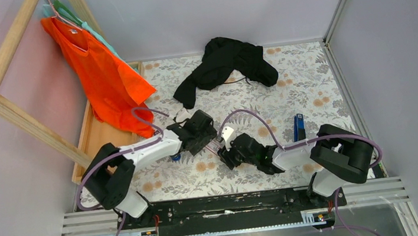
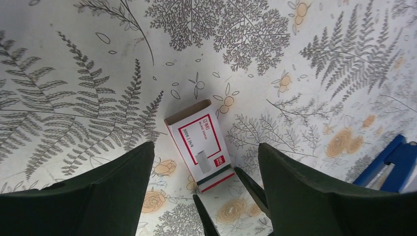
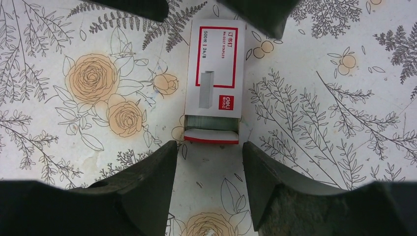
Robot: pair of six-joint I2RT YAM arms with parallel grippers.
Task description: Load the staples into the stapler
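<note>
1. Counter (image 1: pixel 309 83): staples box (image 3: pixel 215 69) lies flat on it, between the two arms.
2. Black cloth (image 1: pixel 224 63): well behind the box.
3. Left gripper (image 2: pixel 205 152): spread, empty, at the box.
4. Right gripper (image 3: pixel 207 147): spread, empty, just short of the box's open end.
5. Blue stapler (image 1: pixel 298 127): right of the box, apart.
6. Staple tray (image 3: pixel 211 129): pokes out of the box toward the right gripper.

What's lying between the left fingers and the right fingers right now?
The staples box, flat on the table, its tray partly out toward the right gripper. The right wrist view shows it best.
</note>
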